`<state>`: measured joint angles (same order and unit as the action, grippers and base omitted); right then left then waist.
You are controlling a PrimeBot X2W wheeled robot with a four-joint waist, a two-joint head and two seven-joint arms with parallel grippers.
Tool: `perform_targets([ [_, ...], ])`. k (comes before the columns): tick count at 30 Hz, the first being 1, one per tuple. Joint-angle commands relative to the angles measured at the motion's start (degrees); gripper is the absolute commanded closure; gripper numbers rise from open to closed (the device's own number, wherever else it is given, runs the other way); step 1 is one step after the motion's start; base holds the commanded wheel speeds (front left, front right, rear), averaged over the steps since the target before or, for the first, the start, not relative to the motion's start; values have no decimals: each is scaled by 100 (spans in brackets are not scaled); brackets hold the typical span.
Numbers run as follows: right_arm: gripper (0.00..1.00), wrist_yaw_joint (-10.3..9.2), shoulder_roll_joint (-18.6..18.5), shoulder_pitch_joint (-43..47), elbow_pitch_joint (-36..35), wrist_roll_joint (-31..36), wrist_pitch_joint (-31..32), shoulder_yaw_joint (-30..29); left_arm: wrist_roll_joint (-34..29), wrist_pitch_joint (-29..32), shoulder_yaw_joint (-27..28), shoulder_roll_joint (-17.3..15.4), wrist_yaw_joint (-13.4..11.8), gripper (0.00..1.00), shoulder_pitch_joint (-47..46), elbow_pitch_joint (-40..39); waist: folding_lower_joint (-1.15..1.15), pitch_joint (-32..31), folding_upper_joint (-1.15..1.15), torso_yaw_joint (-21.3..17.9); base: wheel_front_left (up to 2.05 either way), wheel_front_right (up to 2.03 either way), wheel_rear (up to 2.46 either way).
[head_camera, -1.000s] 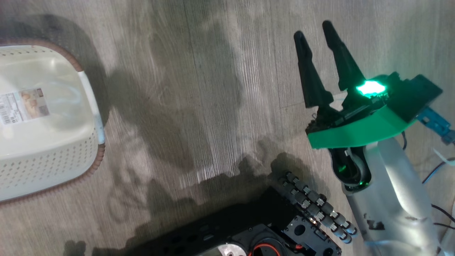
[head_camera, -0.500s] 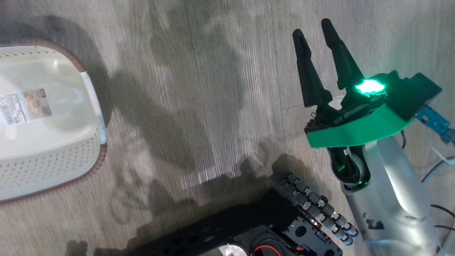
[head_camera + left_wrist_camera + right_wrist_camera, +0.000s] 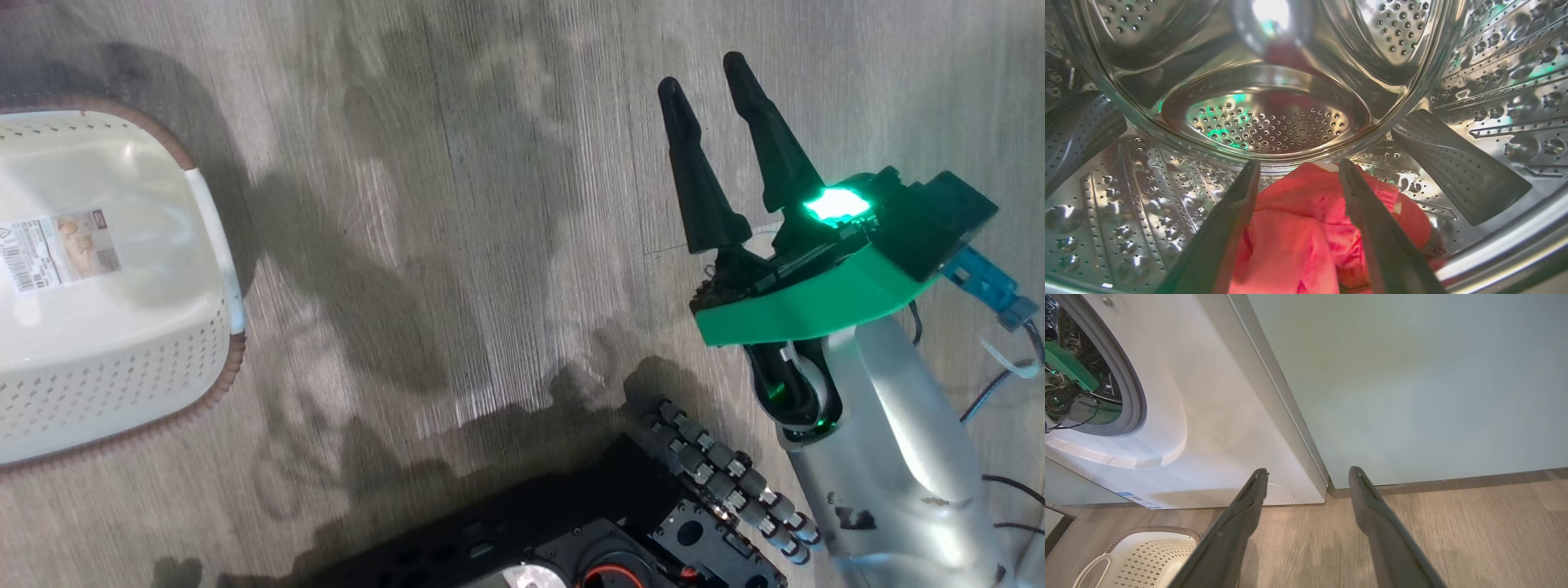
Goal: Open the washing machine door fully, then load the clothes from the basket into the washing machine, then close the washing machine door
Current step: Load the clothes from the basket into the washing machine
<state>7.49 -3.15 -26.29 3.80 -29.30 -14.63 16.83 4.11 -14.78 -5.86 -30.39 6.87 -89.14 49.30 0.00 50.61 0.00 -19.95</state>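
The clothes (image 3: 1298, 228) lie in the washing machine (image 3: 1274, 118), between the spread fingers of the left gripper (image 3: 1299, 163); the right gripper (image 3: 701, 70) is also spread.

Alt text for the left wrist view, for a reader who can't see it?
Red clothes lie low in the perforated steel drum of the washing machine, between the open dark fingers of the left gripper. Grey ribs line the drum wall.

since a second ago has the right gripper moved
Yes, a little: the right gripper has drifted left, closer to the floor seam beside it.
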Motion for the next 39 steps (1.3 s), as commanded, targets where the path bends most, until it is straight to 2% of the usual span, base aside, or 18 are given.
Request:
perform_targets([
  [1, 0, 0, 27, 220, -131, 3, -37, 48, 6, -22, -19, -199, -4, 0, -113, -139, 0, -27, 0, 7, 0, 0, 0],
  [5, 0, 0, 27, 195, -116, 29, -37, 6, 52, -22, -38, -159, 5, 0, -2, -143, 0, -148, 0, 53, 0, 0, 0],
  [17, 0, 0, 27, 289, 35, 451, -37, -244, 487, -22, 142, 381, 30, 0, 1142, -460, 0, -1131, 0, 503, 0, 0, 0],
  [25, 0, 0, 27, 558, 269, 617, -37, -438, 725, -22, 343, 838, 46, 0, 2626, -787, 0, -2262, 0, 853, 0, 0, 0],
  [31, 0, 0, 27, 764, 344, 682, -37, -453, 752, -22, 540, 1185, 49, 0, 3970, -1474, 0, -3061, 0, 1072, 0, 0, 0],
  [39, 0, 0, 27, 1204, 504, 955, -37, -582, 696, -22, 498, 1717, 57, 0, 5734, -2470, 0, -4080, 0, 1462, 0, 0, 0],
])
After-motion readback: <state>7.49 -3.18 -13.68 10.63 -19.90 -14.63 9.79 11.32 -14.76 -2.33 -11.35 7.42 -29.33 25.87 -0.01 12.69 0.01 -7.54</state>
